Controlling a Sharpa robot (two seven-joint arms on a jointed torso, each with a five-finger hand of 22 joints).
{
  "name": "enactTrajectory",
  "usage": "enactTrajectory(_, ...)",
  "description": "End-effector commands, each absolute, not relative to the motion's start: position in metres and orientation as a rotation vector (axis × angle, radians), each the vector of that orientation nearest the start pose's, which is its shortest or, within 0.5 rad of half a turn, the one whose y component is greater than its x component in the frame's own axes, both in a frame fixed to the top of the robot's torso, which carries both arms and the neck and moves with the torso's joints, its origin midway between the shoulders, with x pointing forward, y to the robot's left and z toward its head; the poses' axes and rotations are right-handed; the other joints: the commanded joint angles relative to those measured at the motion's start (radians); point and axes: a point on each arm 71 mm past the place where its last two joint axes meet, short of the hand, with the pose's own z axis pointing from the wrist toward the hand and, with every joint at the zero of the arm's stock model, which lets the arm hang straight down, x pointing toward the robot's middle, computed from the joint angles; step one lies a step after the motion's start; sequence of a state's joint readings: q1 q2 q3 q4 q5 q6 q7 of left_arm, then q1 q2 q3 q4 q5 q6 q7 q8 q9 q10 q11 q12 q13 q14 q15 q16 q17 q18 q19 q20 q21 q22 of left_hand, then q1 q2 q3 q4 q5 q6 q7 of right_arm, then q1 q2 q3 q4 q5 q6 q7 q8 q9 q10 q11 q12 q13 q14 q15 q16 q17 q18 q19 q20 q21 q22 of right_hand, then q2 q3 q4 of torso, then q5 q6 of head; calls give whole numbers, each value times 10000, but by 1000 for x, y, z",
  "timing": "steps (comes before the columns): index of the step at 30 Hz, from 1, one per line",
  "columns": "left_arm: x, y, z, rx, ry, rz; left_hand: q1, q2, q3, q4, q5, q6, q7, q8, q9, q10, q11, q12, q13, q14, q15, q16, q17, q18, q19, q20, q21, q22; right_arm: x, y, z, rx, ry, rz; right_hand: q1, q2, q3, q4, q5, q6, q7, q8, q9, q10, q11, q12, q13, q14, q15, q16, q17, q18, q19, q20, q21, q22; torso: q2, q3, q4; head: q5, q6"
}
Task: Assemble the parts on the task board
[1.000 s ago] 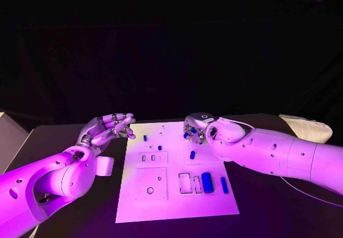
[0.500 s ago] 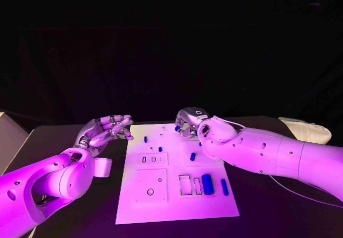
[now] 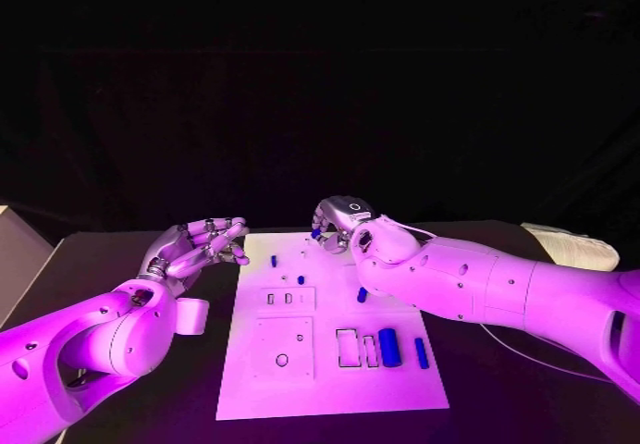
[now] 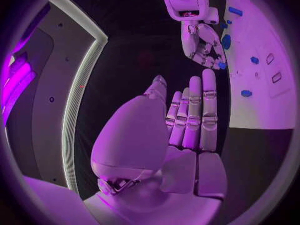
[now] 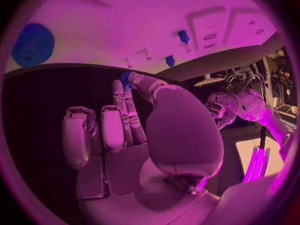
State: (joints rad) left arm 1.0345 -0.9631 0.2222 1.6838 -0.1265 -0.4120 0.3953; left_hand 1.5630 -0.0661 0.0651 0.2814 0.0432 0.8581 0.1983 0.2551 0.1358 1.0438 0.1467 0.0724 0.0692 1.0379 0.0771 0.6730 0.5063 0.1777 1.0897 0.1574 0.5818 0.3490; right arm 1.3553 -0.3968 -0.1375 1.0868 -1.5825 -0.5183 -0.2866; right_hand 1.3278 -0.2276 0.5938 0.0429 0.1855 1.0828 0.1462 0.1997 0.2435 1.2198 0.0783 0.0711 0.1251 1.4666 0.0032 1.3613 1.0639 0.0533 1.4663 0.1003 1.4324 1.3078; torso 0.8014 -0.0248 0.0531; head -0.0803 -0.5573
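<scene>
The white task board lies in the middle of the black table. My right hand hovers over the board's far edge and pinches a small blue part at its fingertips; that part is also seen from the left wrist. My left hand hangs by the board's far left corner, fingers loosely apart and holding nothing. Small blue parts stand on the board's far half. A thick blue cylinder and a thin blue bar lie near its right edge.
Outlined slots and a framed recess mark the board; an oval hole sits lower left. A pale bundle lies at the table's back right, and a pale box stands at the left edge.
My right hand has moved left and farther away, from over the board's upper right to its far edge, carrying the small blue part. The left hand has barely moved.
</scene>
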Motion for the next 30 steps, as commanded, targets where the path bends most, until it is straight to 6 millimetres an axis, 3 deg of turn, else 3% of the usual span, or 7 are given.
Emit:
enactTrajectory(1, 465, 229, -140, -10547, 12456, -15817, -25, 0, 26, 2, 54, 20, 41, -44, -12, 14, -5, -31, -4, -77, -8, 43, 12, -14, -73, 19, 70, 8, 572, -97, -136, -1762, 13657, 4291, -98, 6, 53, 17, -32, -27, -23, 60, 17, 58, -13, -18, 13, 192, -94, 28, 9, -48, 135, -47, -30, 333, 48, -45, 51, 39, -8)
enactTrajectory(14, 465, 225, -139, -10501, 12482, -15904, -10, -2, 32, -6, 53, 26, 36, -45, -11, 17, -8, -29, -3, -85, -10, 54, 15, -12, -86, 20, 96, 27, 578, -90, -139, -1934, 13867, 4077, -106, -36, 71, -2, 2, -78, -1, 47, 43, 34, 3, -42, 19, 183, -89, 22, -32, -42, 121, -47, -52, 304, 164, -112, 174, 2, 8)
enactTrajectory(23, 465, 226, -139, -10499, 12477, -15879, -10, -2, 32, -6, 53, 26, 36, -45, -11, 17, -8, -29, -3, -85, -10, 54, 15, -12, -86, 20, 96, 27, 579, -92, -142, -2242, 14172, 3781, -152, -61, 60, 17, -16, -101, 10, 42, 60, 29, 14, -48, 25, 176, -80, 16, -60, -41, 117, -42, -57, 300, 194, -113, 138, 51, -4)
enactTrajectory(30, 466, 228, -139, -10500, 12443, -15850, -5, -3, 34, -7, 53, 31, 34, -47, -11, 20, -9, -28, -2, -92, -11, 67, 18, -11, -101, 21, 126, 49, 577, -90, -144, -2426, 14333, 3736, -154, -67, 61, 16, -24, -105, 9, 43, 65, 30, 13, -48, 27, 175, -78, 16, -64, -42, 118, -41, -56, 302, 216, -121, 145, 95, -62)
